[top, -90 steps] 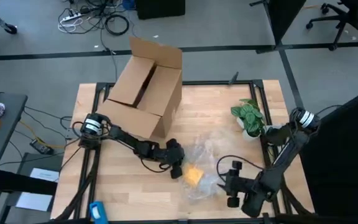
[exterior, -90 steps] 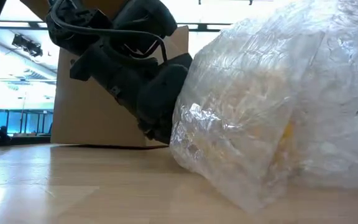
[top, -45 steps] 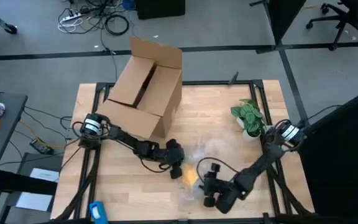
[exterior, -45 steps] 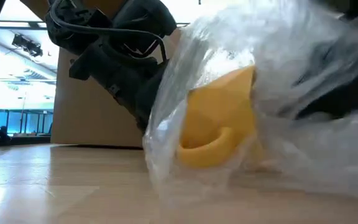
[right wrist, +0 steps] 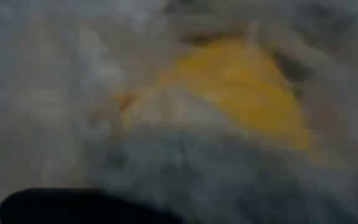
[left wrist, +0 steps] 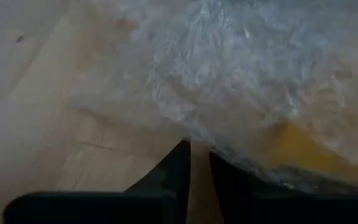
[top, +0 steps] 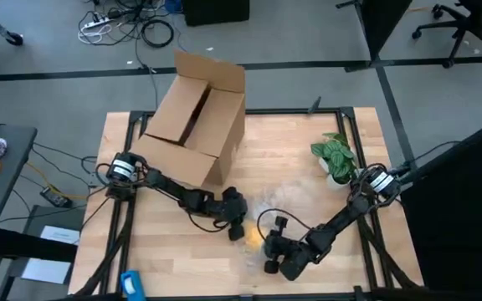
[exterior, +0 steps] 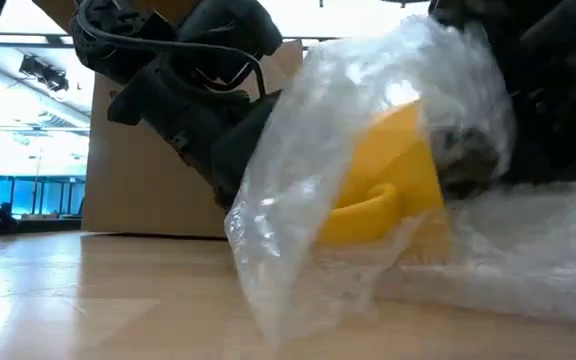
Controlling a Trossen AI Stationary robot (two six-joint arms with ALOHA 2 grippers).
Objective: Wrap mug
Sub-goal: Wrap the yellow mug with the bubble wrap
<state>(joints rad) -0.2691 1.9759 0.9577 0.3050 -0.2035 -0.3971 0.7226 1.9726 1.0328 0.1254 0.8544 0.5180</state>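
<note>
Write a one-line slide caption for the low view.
Yellow mug lying on its side under crinkly clear plastic sheet, cardboard box behind.

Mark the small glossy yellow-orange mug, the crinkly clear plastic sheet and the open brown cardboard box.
small glossy yellow-orange mug (exterior: 393, 170): low view, on its side wall above the loop handle.
crinkly clear plastic sheet (exterior: 298, 190): low view, on the fold draped over the mug.
open brown cardboard box (top: 192, 125): high view, on its side panel.

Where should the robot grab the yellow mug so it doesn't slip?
Probably by its body, pinching across the walls from the side away from the left gripper. The mug lies tipped under the plastic sheet, so its loop handle is too covered to hook.
</note>
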